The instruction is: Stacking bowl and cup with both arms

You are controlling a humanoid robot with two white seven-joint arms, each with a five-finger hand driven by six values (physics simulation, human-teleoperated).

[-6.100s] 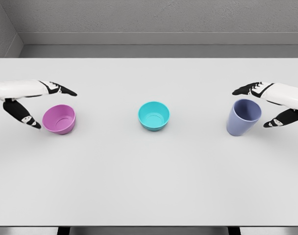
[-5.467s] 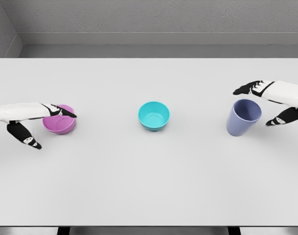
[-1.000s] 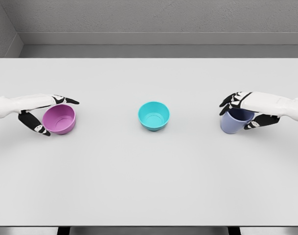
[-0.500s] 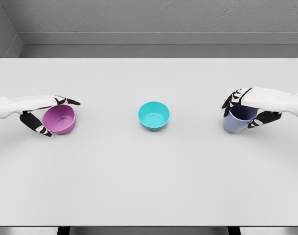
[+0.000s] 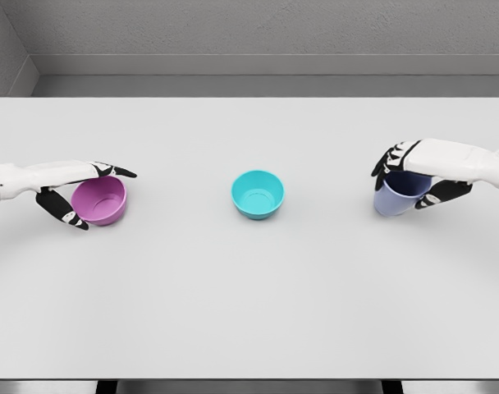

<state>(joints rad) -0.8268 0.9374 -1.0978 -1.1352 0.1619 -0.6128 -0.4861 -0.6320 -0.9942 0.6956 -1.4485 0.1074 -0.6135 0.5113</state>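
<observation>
A teal bowl [image 5: 258, 194] stands upright in the middle of the white table [image 5: 249, 287]. At the left sits a purple bowl [image 5: 100, 201]; my left hand [image 5: 81, 195] is around its left side, fingers over the far rim and thumb low on the near side. At the right my right hand [image 5: 409, 176] is shut on the lavender cup [image 5: 395, 197], fingers curled over its rim and thumb on its right side. The cup looks raised slightly off the table and tilted.
The table's far edge meets a grey wall. Wide bare surface lies in front of the three vessels and between them.
My right hand has carried the lavender cup slightly up. The left hand has stayed put around the purple bowl, which has not moved.
</observation>
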